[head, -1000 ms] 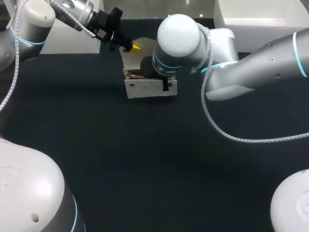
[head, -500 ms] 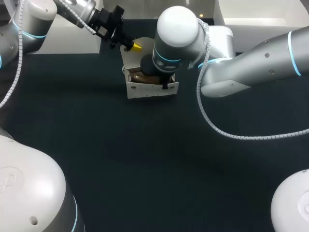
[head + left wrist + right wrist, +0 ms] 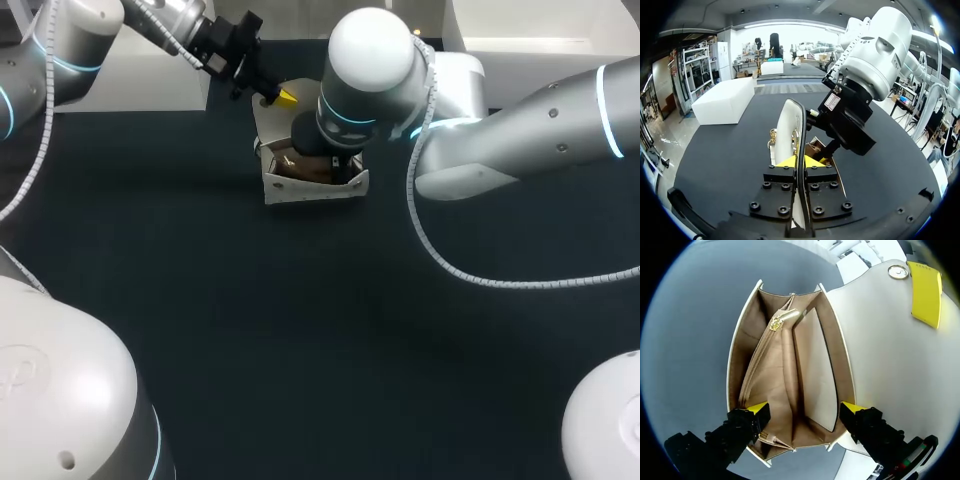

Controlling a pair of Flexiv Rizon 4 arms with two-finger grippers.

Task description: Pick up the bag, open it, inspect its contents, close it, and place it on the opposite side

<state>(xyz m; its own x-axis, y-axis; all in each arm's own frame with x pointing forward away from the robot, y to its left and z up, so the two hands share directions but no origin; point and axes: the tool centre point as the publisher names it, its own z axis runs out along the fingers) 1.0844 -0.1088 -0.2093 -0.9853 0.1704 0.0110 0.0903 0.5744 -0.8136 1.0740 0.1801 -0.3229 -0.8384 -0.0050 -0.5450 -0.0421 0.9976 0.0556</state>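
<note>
The bag (image 3: 312, 187) is stood upright on the dark table (image 3: 300, 330), at the far side and a little left of the middle, with its mouth open upward. Its flap (image 3: 786, 125) is raised on the far left side and is pinched edge-on between the yellow tips of the left gripper (image 3: 799, 161), which is clenched on it. In the head view this gripper (image 3: 278, 97) is seen just beyond the bag's far left corner, its arm entering from the far left.

The right arm is brought in from the right, and its wrist is held directly above the bag, so that much of the mouth is covered in the head view. In the right wrist view the right gripper (image 3: 805, 411) is spread wide, one tip over each long side of the mouth; whether the tips touch the walls cannot be made out, so it is taken as released.

A tan lining is shown inside, divided by a zip (image 3: 769, 352) with a gold pull, with a flat pocket beside it. A gold snap (image 3: 898, 272) is seen on the flap's inner face.
</note>
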